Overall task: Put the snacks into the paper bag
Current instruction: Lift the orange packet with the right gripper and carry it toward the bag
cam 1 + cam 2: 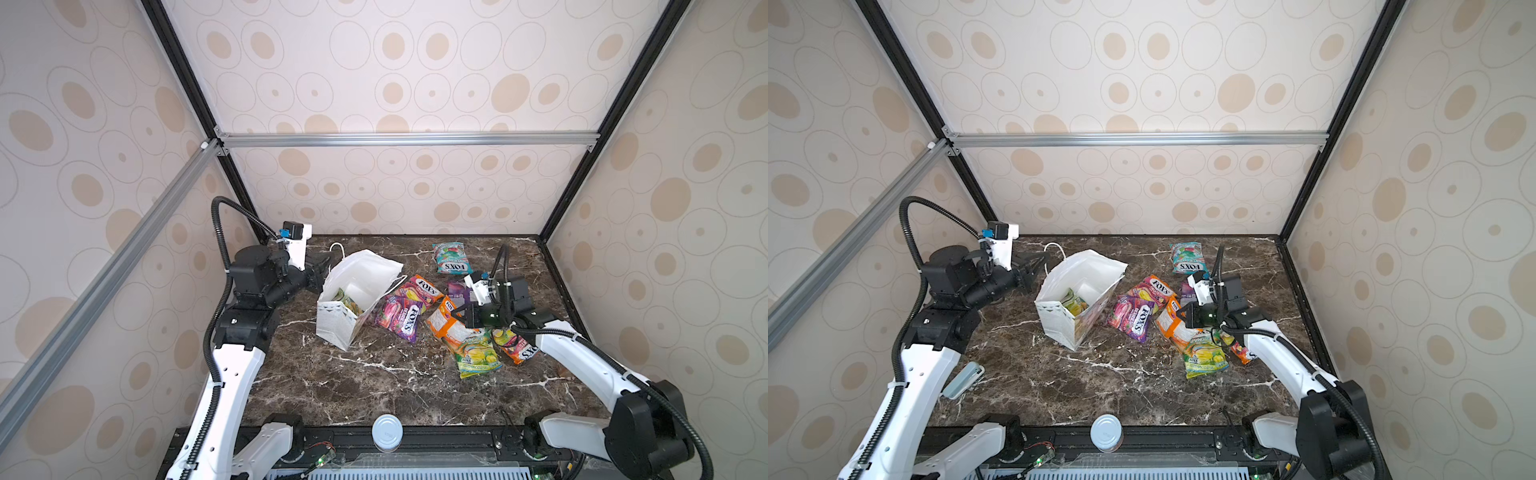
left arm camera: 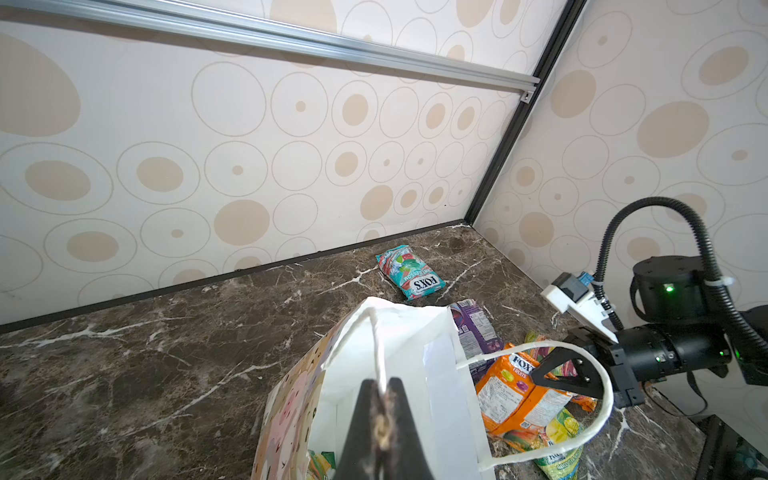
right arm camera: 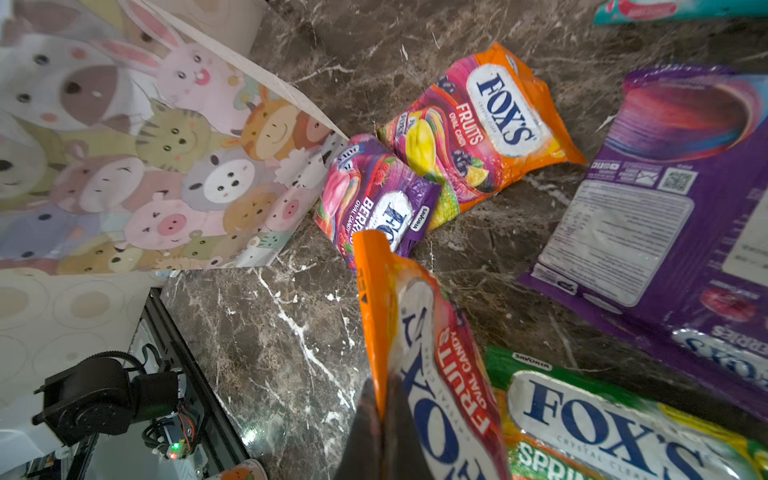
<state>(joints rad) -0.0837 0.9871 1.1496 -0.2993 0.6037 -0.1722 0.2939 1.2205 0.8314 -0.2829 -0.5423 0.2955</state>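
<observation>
Two grippers, both clenched. My right gripper (image 3: 380, 419) pinches the edge of an orange packet (image 3: 436, 365), which tilts up from the table (image 3: 291, 332) at the gripped end. Touching it on one side lies a green packet (image 3: 623, 419). A little ahead of these fingers a berry packet (image 3: 374, 199) lies face up, overlapping a second orange packet (image 3: 478, 124). Off to the side a purple packet (image 3: 665, 216) lies label-side down. Just past the berry packet stands the bag (image 3: 166, 166), its animal-printed side turned toward this gripper. My left gripper (image 2: 382, 419) is closed on one white cord (image 2: 376, 345) of the bag, on the side away from my right gripper. The bag's mouth stands open below it, with a yellow-green packet (image 1: 348, 300) inside. Farthest from both grippers, near the back wall (image 2: 249, 166), a teal packet (image 2: 409, 272) lies alone.
</observation>
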